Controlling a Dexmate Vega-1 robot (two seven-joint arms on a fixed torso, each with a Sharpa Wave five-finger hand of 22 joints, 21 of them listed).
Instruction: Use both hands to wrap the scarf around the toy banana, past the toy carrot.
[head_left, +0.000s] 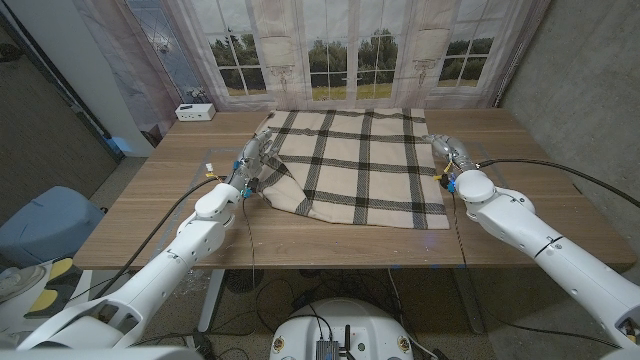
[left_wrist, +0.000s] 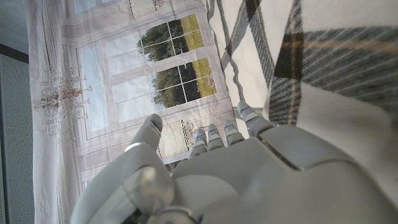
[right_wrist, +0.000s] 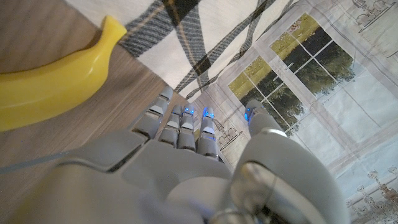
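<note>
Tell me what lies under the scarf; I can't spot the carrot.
In the right wrist view the toy banana lies on bare wood beside the scarf, uncovered. No carrot is visible; the cloth hides whatever is beneath it.

You have one scarf (head_left: 355, 165) spread at the centre of the frame, one banana (right_wrist: 53, 81) at the right wrist view's upper left, and one white box (head_left: 195, 112) at the upper left of the head view. Two hands: left (head_left: 253, 160), right (head_left: 447, 153).

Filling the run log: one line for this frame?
scarf: spread, left edge lifted | left hand: at that edge | right hand: at right edge | banana: beside scarf
</note>
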